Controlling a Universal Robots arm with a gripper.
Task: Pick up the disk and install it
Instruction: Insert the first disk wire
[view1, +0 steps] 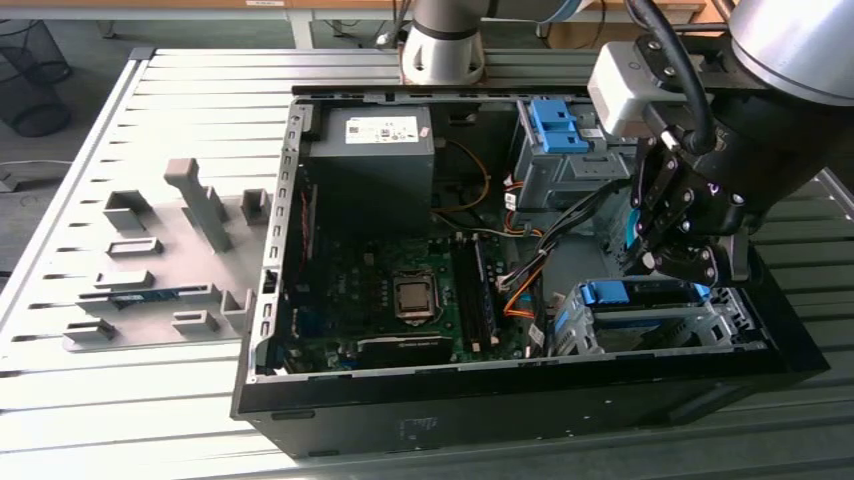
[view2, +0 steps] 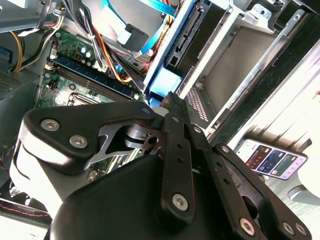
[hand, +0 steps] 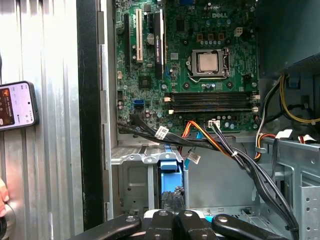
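Observation:
The disk (view1: 638, 296), silver with a bright blue bracket, lies in the metal drive cage (view1: 731, 318) at the front corner of the open computer case, on the exterior view's right. My gripper (view1: 674, 265) hangs directly over it with both fingers pressed together and nothing between them. In the second wrist view the gripper (view2: 167, 97) has its tips at the blue bracket end of the disk (view2: 162, 82). The first wrist view shows the gripper (hand: 173, 216) just before the disk's blue bracket (hand: 168, 165), above the cage (hand: 130, 155).
Cable bundles (hand: 210, 142) cross between the motherboard (view1: 400, 290) and the cage. A grey power-supply box (view1: 380, 150) and a second blue bracket (view1: 554, 125) sit at the case's back. A phone (hand: 15, 105) lies outside the case wall. A fixture plate (view1: 160, 260) lies on the exterior view's left.

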